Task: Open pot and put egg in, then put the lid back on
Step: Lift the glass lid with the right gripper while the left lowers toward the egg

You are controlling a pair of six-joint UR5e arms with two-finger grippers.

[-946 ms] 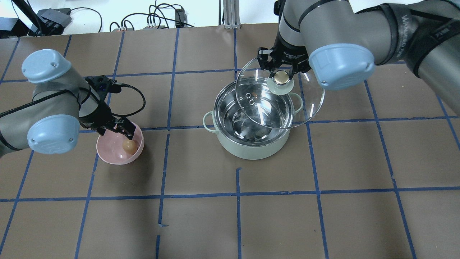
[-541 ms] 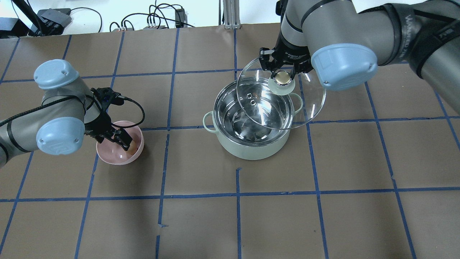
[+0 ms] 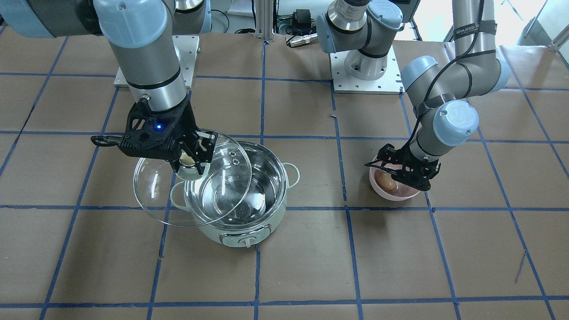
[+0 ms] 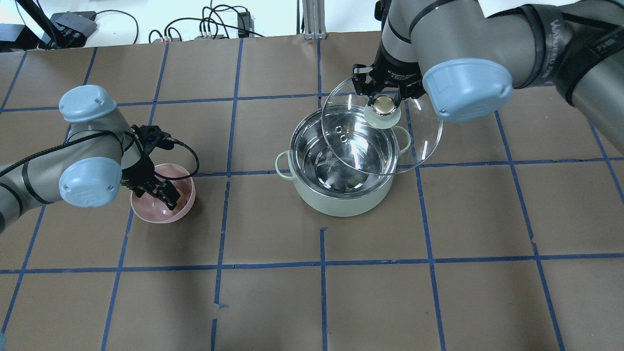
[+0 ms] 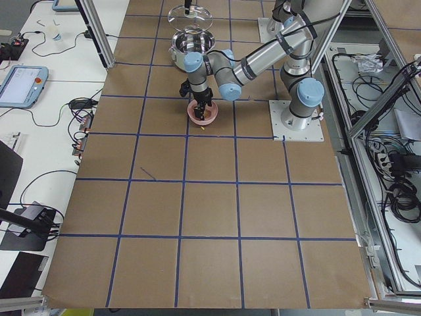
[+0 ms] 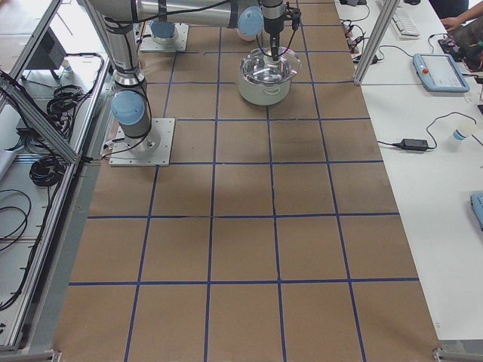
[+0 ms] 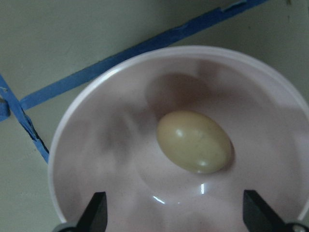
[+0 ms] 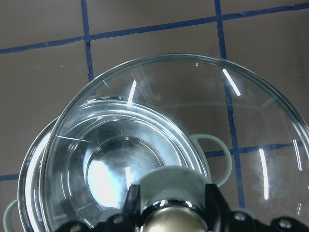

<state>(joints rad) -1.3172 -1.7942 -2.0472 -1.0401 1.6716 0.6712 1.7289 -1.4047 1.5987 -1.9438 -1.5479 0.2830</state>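
The mint-green pot stands open mid-table, its steel inside empty; it also shows in the front view. My right gripper is shut on the knob of the glass lid and holds it tilted, above and partly over the pot's far right rim. The lid also shows in the right wrist view. The egg lies in a pink bowl. My left gripper is open and at the bowl's rim, its fingertips still above the egg and apart from it.
The pink bowl sits on the robot's left side, about one grid square from the pot. Brown paper with blue tape lines covers the table. Cables and boxes lie beyond the far edge.
My left gripper has come down to the rim of the pink bowl over the egg, and the left arm's elbow has shifted right. The right gripper and the lid have hardly moved.
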